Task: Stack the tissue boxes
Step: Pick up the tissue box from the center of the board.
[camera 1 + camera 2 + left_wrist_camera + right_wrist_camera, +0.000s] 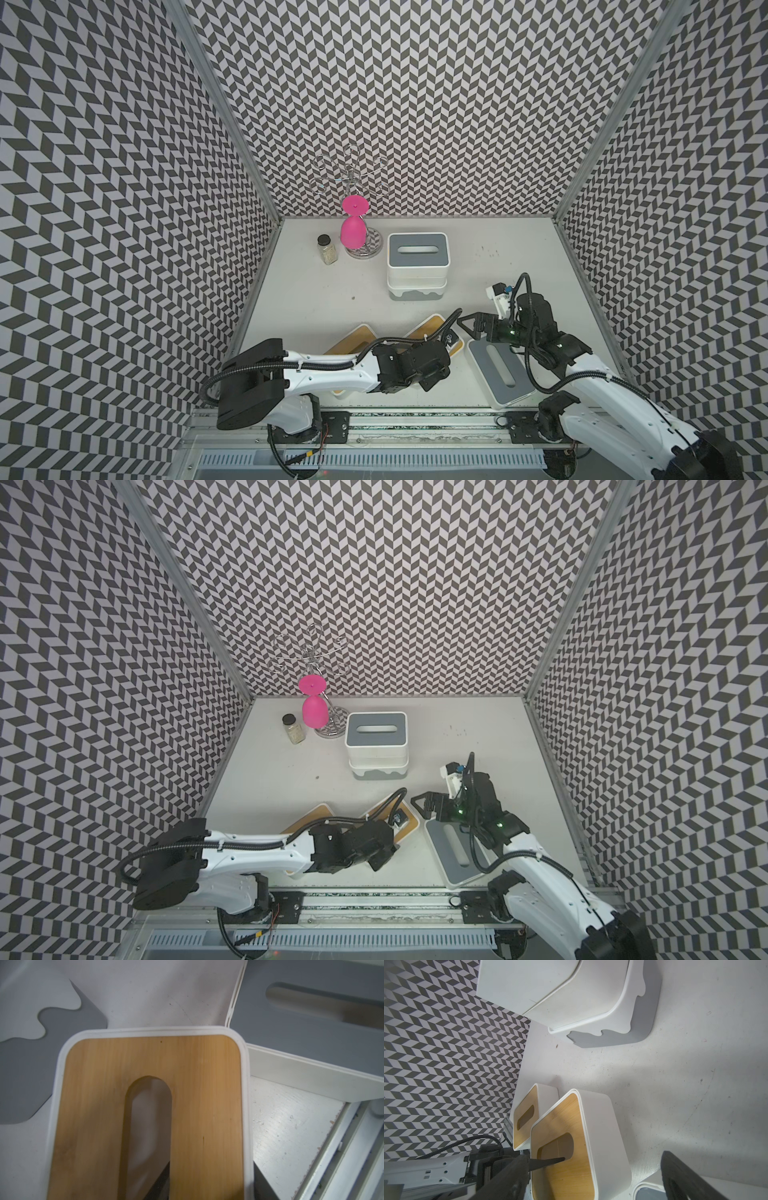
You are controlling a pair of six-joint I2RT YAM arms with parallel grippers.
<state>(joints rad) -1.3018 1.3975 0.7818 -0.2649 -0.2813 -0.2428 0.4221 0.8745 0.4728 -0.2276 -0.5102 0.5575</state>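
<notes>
Left tool (209,1186) clamps one bamboo box (562,1118), second bamboo box (527,1099) beside; right tool (471,327) gapes.

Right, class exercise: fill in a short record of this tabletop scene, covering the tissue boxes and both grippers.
stack: at the back, grey lid on top, grey base at bottom
left gripper: shut on held bamboo-lidded box, one finger in its slot
right gripper: open, empty
other bamboo-lidded box: loose, near front
loose grey-lidded box: near front, by right gripper

Both top views: high front, looking down on whole table (519,266). Wrist views: close, sharing bamboo-lidded box (93,1105).
</notes>
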